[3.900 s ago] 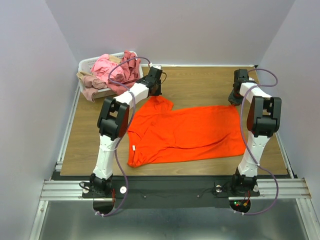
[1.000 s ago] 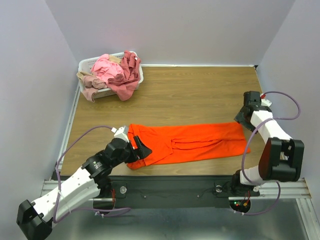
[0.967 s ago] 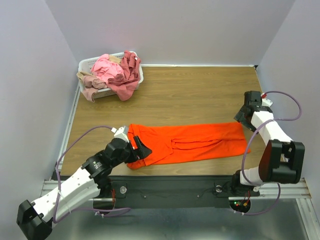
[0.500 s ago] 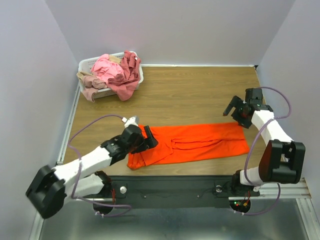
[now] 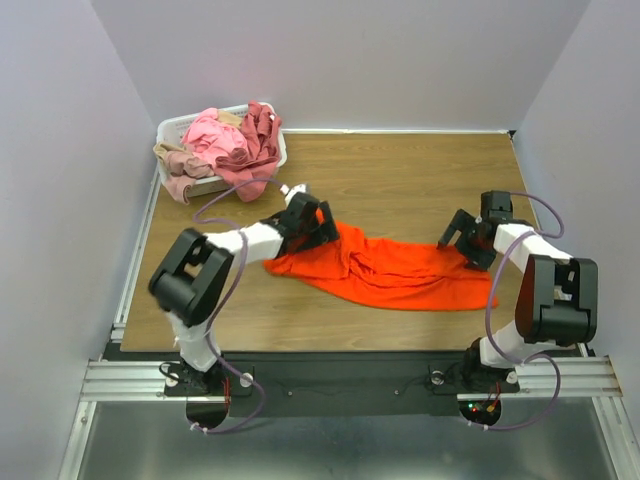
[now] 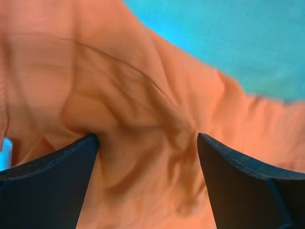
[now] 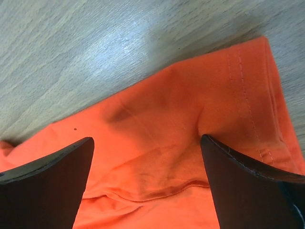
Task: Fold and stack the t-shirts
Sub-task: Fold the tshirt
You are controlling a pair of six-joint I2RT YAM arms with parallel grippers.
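A rumpled bright orange cotton t-shirt [image 5: 400, 272] lay across the wooden table's [image 5: 400, 170] middle, the left gripper [image 5: 325, 230] over its left end, the right gripper [image 5: 453, 233] over its right hem, both jaws spread wide, unclenched. Pink and maroon shirts [image 5: 235, 142] heaped a white lattice basket [image 5: 172, 127] far left.

Soft matt cloth shirt [image 5: 400, 275] on smooth wood-grain table [image 5: 400, 180]

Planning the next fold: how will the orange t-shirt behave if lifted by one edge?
Likely floppy: the orange t-shirt lies rumpled in soft folds on the table, so it would probably drape and sag. Probably light, as the thin cloth creases near its stitched hem. Pushed, it would likely bunch rather than slide whole.
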